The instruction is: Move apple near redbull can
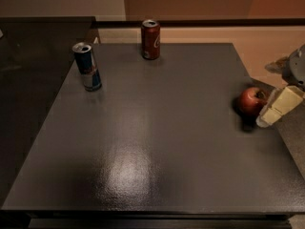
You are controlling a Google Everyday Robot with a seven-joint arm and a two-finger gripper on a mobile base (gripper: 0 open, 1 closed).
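The apple (251, 100), small and red, sits on the dark table (157, 142) near its right edge. My gripper (269, 113), cream coloured, comes in from the right edge of the view and is right beside the apple, at its right side and partly overlapping it. The redbull can (87, 67), slim, blue and silver, stands upright at the far left of the table, a long way from the apple.
A dark red cola can (150, 39) stands upright at the back middle of the table. A darker counter (33, 56) adjoins the table on the left. The table's right edge runs just behind the gripper, with lighter floor beyond.
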